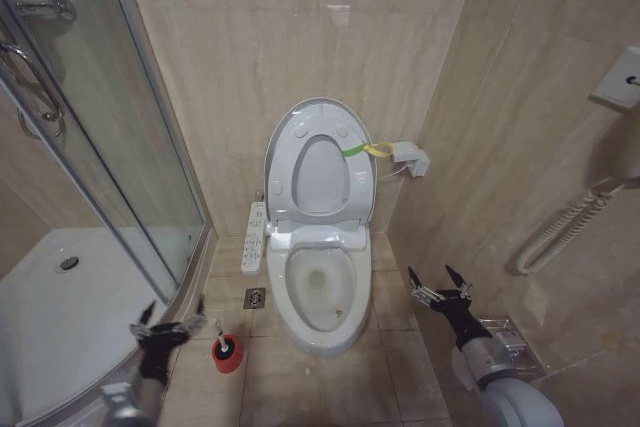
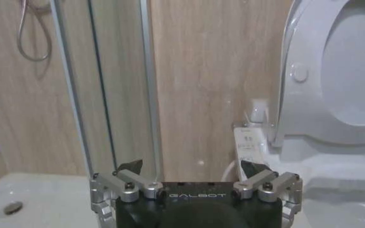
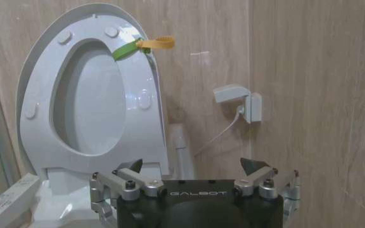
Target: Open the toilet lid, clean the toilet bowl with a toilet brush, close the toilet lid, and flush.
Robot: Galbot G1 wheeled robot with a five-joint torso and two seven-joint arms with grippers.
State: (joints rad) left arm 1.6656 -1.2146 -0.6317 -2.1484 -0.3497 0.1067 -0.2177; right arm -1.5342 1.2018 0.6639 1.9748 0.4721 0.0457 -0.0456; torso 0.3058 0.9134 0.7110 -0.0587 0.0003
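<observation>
Toilet lid: raised together with the seat ring, both leaning upright against the back wall; a green-yellow band hangs at its upper edge on the robot's right side.
Toilet bowl: uncovered, standing on the tiled floor at the middle of the head view, with the bidet unit at its rear.
Button panel: narrow and white, lying just beside the bowl on the robot's left.
Toilet brush: sits in its round red holder cup on the floor, left of the bowl's front and near the curved shower tray.
Left gripper: in the air above the shower tray's rim, well higher than the red cup; fingers spread wide, holding nothing.
Right gripper: in the air to the right of the bowl, near the side wall; fingers spread wide, holding nothing.
Wall socket: on the wall to the right of the raised lid.
</observation>
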